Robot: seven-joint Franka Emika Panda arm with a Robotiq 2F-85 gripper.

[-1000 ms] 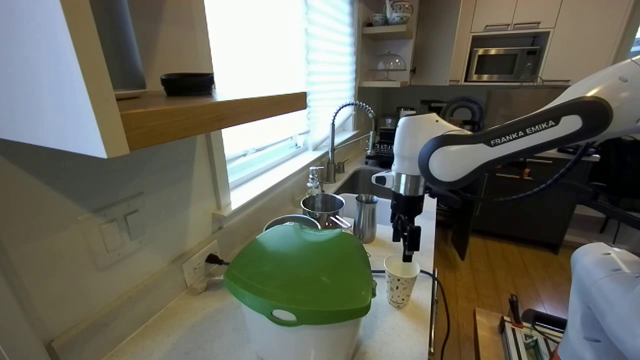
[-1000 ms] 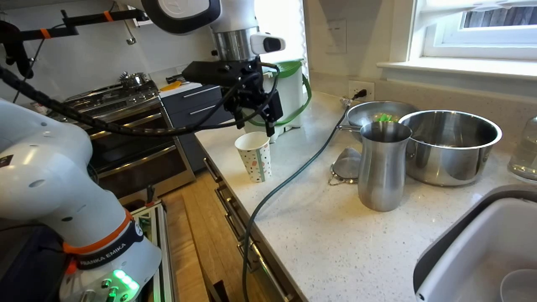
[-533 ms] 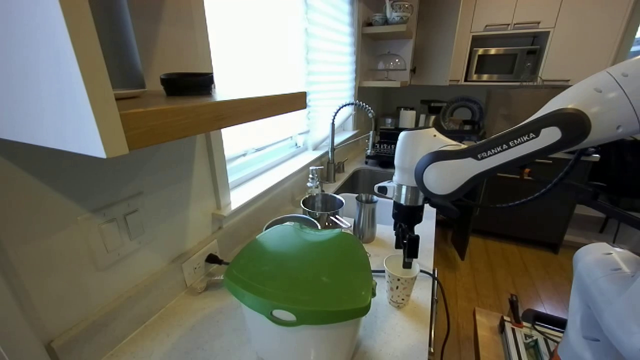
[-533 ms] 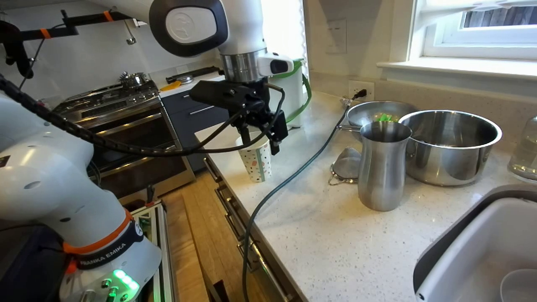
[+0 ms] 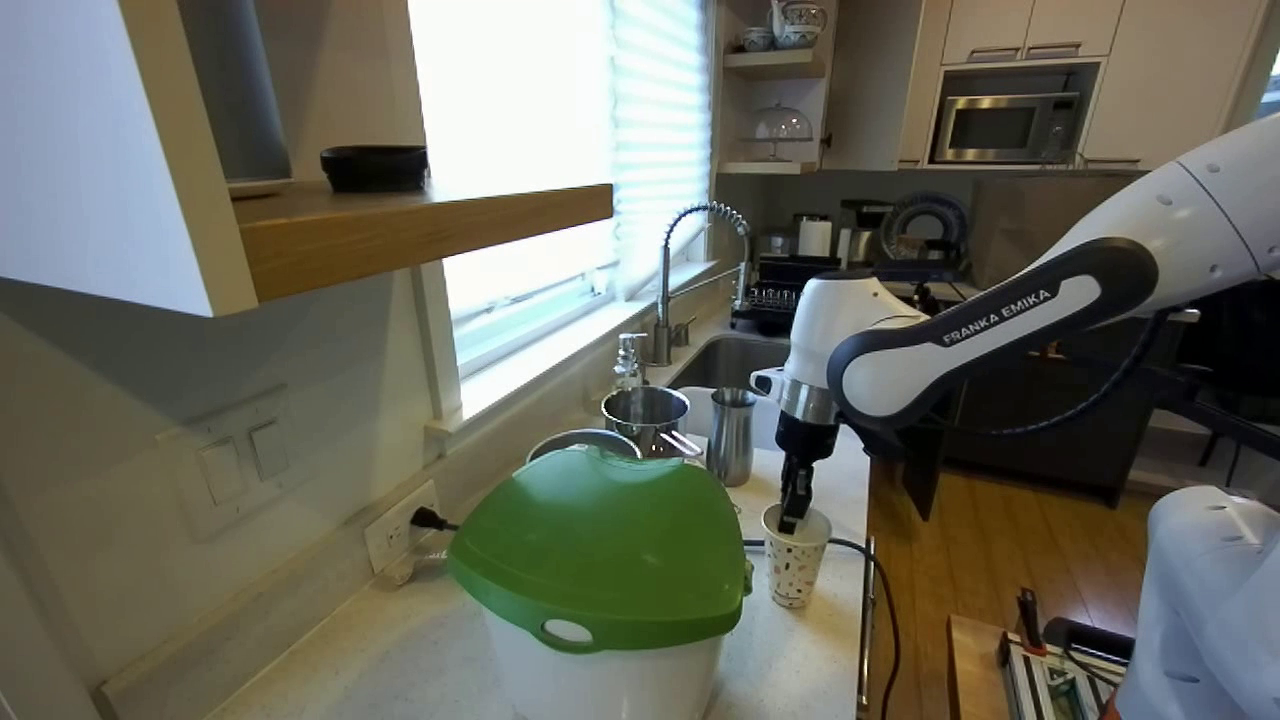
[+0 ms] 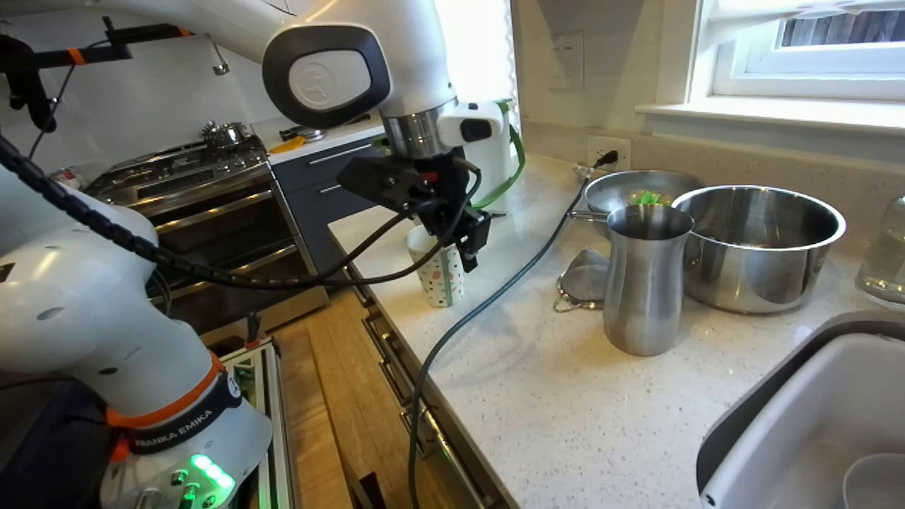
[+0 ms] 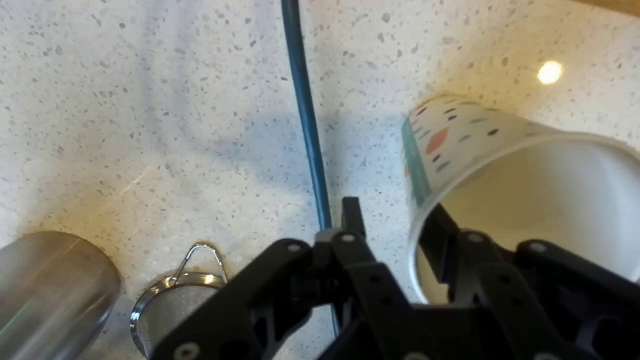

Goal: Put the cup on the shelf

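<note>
Your gripper (image 7: 393,215) straddles the rim of the cup (image 5: 795,572) near the front edge of the countertop (image 6: 565,417)

Nearest you, the cup stands mouth up, close to that front edge. The fingers (image 7: 353,220) are apart: in the wrist view one is inside the cup's mouth, right at the rim, and its partner is outside, with speckled surface showing between it and the cup's wall. You cannot tell whether the inner one touches the cup.

Farther back from that edge, the white bin (image 5: 610,675) under its green lid (image 5: 610,545) sits near the cup, toward the counter's end. On the cup's opposite side you have the cable (image 7: 307,115), which crosses from the wall outlet (image 6: 597,150) at the back and drops over the front edge. Past it lie the strainer (image 6: 585,279) and, just beside it, the upright metal canister (image 6: 645,290).

Along the back edge stand the metal bowl (image 6: 629,185), something green in it, and the deep pot (image 6: 756,279); you cannot tell whether those two touch. The grey basin (image 6: 799,420) is set into the countertop, beyond the canister as you go from the cup.

Above the back edge, well apart from the cup, the wooden shelf (image 5: 430,232) juts from a white panel (image 5: 100,130) in an exterior view, the black bowl (image 5: 374,170) on its top. Farthest off you see the tall faucet (image 5: 664,300) by the window (image 5: 520,130) and, beyond it, the microwave (image 5: 1005,130).
</note>
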